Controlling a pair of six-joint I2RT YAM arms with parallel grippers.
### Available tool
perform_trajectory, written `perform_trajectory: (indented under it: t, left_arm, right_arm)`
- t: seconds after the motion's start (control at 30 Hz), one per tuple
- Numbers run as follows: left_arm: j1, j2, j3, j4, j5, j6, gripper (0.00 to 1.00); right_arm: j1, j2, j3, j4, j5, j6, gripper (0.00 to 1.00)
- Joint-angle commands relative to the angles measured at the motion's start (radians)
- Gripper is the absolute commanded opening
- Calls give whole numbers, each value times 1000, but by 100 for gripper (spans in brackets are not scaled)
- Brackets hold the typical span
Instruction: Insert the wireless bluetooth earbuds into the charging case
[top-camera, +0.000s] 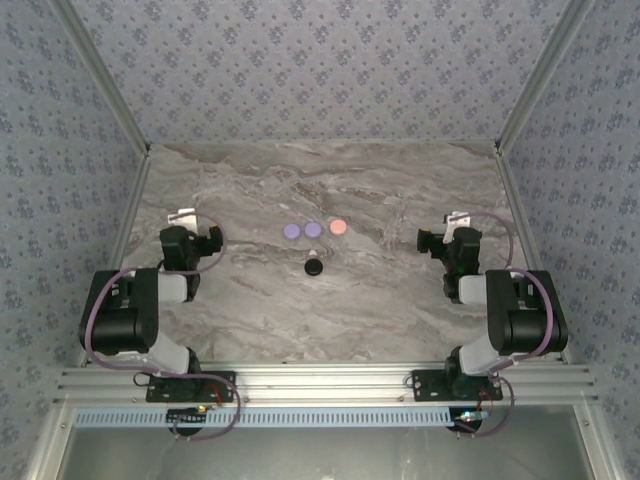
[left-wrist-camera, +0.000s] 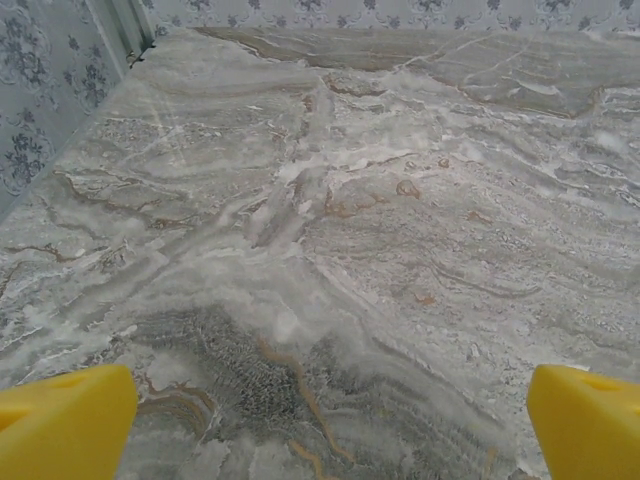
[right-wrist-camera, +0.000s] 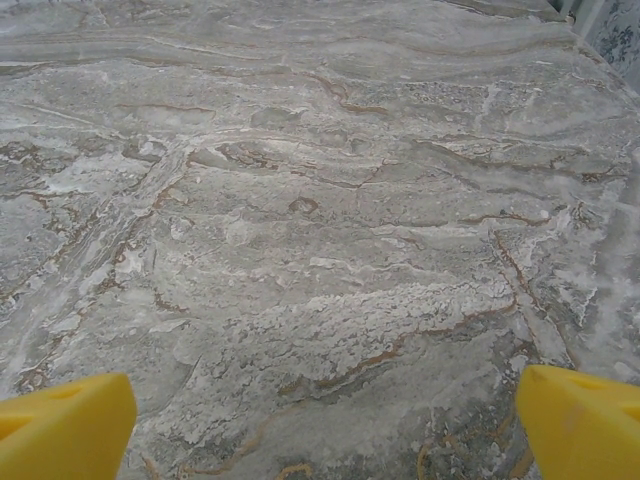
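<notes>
Four coin-like round discs lie mid-table: two lilac ones (top-camera: 291, 231) (top-camera: 314, 229), a pink one (top-camera: 338, 227) and a black one (top-camera: 314, 267) nearer the arms. I cannot tell which of them is the charging case. Between the lilac pair and the black disc sits a tiny whitish speck (top-camera: 312, 250), apparently one of the earbuds; it is too small to tell more. My left gripper (top-camera: 192, 232) (left-wrist-camera: 330, 425) hovers well left of the discs, open, its yellow fingertips (left-wrist-camera: 65, 420) wide apart over bare marble. My right gripper (top-camera: 450, 236) (right-wrist-camera: 325, 425) hovers well right of them, open too.
The marble table (top-camera: 400, 300) is walled by patterned panels at the back and on both sides; the left wall (left-wrist-camera: 40, 90) shows in the left wrist view. An aluminium rail (top-camera: 320, 380) carrying the arm bases runs along the near edge.
</notes>
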Motion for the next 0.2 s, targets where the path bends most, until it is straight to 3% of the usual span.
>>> perform_trajectory:
  t: [0.0, 0.17]
  left_arm:
    - [2, -2, 10, -9, 32, -17, 99]
    - [3, -2, 10, -11, 32, -17, 99]
  right_arm:
    - [1, 4, 15, 19, 4, -18, 100]
    - [-1, 3, 15, 19, 3, -17, 100]
